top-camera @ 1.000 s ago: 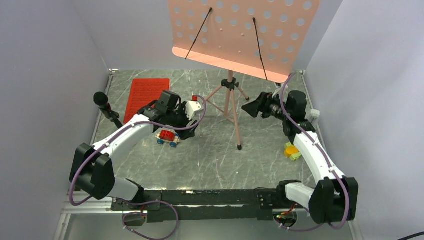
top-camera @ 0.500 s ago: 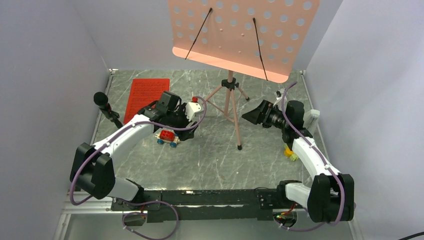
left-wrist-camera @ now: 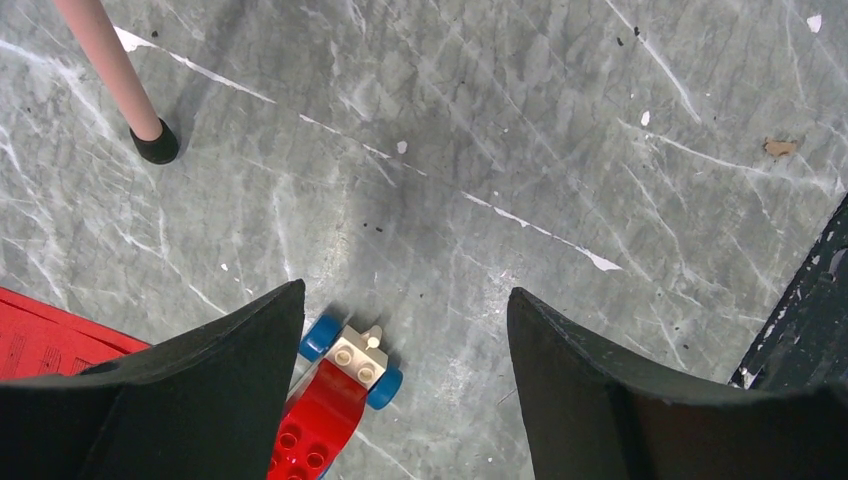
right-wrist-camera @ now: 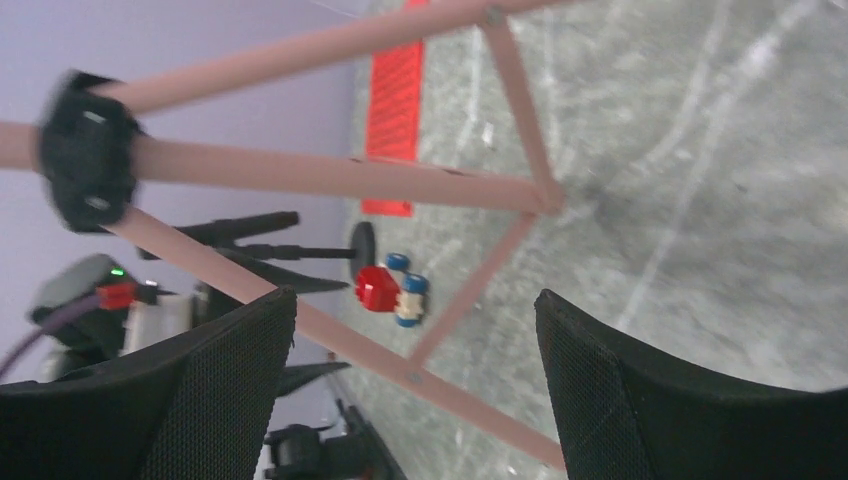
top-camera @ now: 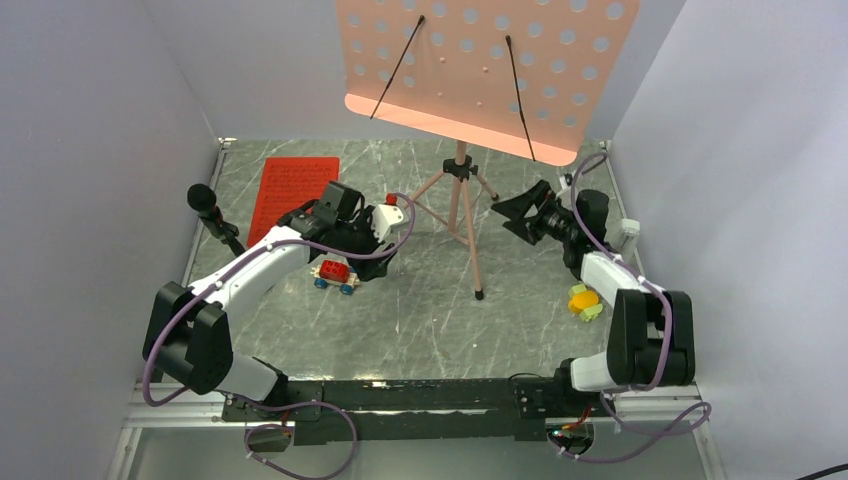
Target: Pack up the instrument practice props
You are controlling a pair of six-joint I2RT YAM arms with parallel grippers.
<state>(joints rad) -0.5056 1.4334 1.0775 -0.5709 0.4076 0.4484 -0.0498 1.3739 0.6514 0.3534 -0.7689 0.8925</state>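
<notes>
Left wrist and right wrist: both pairs of jaws wide, nothing held

Left wrist view: left gripper (left-wrist-camera: pixel 405 300) with jaws spread wide and empty, pointing down at the grey marbled table (left-wrist-camera: pixel 560 130). Low in the gap, just by the one finger, a red toy car (left-wrist-camera: pixel 340 400) with blue wheels; contact with it impossible to tell. Further out, a corner of the red sheet (left-wrist-camera: pixel 40 335) at the edge and one black-capped foot of the salmon-pink music stand (left-wrist-camera: pixel 157 143).

Right wrist view: right gripper (right-wrist-camera: pixel 415 300) likewise wide apart and empty, turned on its side and facing the stand's tripod legs, clear of them.

Top external view: left gripper (top-camera: pixel 378 245) low beside the toy car (top-camera: pixel 335 272); right gripper (top-camera: pixel 515 208) raised just right of the stand's pole. Music stand (top-camera: pixel 480 70) upright at the middle back, holed desk tilted. Red sheet (top-camera: pixel 290 190) flat at the back left, near a black microphone (top-camera: pixel 205 198). Small yellow-green piece (top-camera: pixel 583 302) by the right arm.
</notes>
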